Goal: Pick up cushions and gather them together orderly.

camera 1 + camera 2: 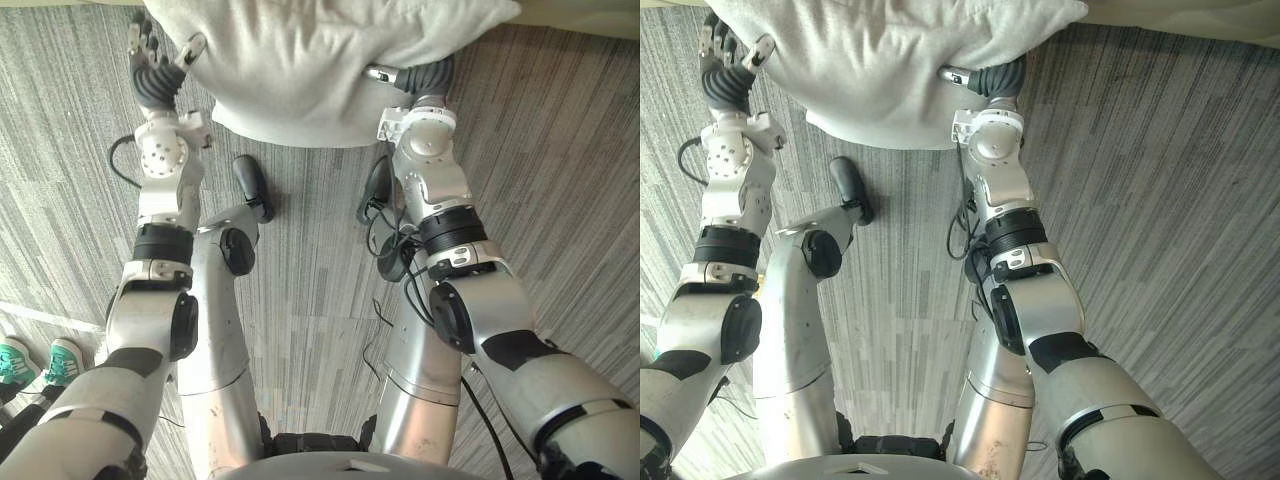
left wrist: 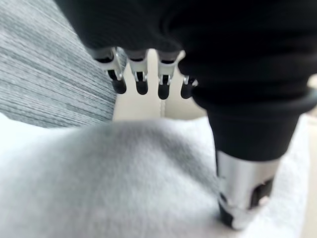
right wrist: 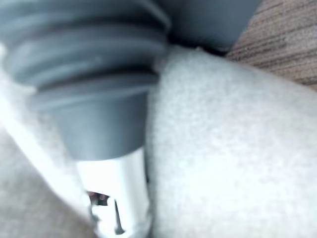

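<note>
Left eye: cushion (image 1: 300, 70) far centre, between both hands. Left hand (image 1: 150, 68) at its left edge, fingers (image 1: 138, 40) straight, spread, off the fabric. Right hand (image 1: 428, 76) dug into the right edge, can't tell its closure.
Left wrist: fingers in a row clear of cushion, thumb (image 2: 242, 198) resting on it.
Suggest: wrap left fingers onto fabric, squeeze evenly, keep it level.

Lit brightly and evenly, softly from above. Barely shadowed across the carpet (image 1: 560, 150). Blown out to white on the cushion (image 3: 237, 148) in the right wrist view. Bowed at the head views' edges.
</note>
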### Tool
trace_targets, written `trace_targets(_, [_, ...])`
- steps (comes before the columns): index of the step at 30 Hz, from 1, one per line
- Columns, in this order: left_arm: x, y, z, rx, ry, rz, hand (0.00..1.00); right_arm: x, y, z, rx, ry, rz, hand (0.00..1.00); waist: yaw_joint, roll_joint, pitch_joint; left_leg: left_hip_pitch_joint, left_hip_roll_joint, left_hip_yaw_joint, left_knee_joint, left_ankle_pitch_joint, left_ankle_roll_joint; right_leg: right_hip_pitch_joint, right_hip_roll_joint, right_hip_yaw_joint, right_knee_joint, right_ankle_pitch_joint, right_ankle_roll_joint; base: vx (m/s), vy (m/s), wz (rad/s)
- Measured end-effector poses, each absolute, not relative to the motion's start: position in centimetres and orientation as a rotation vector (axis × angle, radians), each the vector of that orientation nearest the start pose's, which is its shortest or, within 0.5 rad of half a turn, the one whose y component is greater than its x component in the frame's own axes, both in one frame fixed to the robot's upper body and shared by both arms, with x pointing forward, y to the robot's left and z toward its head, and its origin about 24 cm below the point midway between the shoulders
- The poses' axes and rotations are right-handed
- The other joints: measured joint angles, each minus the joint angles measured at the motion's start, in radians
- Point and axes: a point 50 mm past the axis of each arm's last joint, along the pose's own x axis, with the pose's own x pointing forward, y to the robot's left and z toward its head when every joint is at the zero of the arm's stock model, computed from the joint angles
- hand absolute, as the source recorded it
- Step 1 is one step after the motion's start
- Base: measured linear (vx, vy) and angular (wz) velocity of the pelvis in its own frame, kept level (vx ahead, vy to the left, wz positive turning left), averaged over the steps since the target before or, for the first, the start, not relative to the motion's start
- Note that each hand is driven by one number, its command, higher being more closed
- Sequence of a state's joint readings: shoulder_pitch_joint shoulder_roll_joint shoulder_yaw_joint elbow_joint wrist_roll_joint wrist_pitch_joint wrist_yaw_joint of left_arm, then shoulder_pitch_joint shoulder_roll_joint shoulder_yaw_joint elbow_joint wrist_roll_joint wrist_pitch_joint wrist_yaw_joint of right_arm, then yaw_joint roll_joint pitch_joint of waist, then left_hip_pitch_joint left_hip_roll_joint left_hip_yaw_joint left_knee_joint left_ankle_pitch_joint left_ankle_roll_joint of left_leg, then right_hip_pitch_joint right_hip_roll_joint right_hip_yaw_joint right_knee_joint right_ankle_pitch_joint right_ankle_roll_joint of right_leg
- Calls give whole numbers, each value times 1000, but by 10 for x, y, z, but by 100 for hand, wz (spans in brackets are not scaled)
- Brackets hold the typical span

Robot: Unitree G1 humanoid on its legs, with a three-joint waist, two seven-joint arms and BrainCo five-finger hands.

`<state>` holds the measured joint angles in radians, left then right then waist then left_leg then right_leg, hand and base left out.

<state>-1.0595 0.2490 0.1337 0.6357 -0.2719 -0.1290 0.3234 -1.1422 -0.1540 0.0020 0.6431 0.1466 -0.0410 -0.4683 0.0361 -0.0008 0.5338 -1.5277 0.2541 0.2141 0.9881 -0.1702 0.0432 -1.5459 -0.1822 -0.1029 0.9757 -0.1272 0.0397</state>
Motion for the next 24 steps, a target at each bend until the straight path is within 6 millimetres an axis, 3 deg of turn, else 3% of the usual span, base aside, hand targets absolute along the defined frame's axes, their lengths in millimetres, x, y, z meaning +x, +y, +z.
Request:
trace_targets(6, [388, 153, 286, -209, -602, 242, 100, 394, -103, 282, 185, -511, -244, 100, -7, 0, 0, 4, -12, -24, -90, 62, -26, 14, 4, -44, -64, 21, -43, -64, -8, 10])
trace_targets(14, [389, 153, 283, -202, -575, 263, 100, 390, -99, 285, 276, -502, -216, 100, -8, 0, -1, 54, -14, -28, -168, 110, -42, 62, 22, -64, -130, 54, -61, -54, -24, 1])
trace_targets(24, [385, 159, 287, -193, -603, 275, 100, 376, -100, 285, 313, -564, -192, 100, -10, 0, -2, 86, 1, -28, -164, 108, -44, 96, 33, -66, -149, 55, -59, -52, -21, -4])
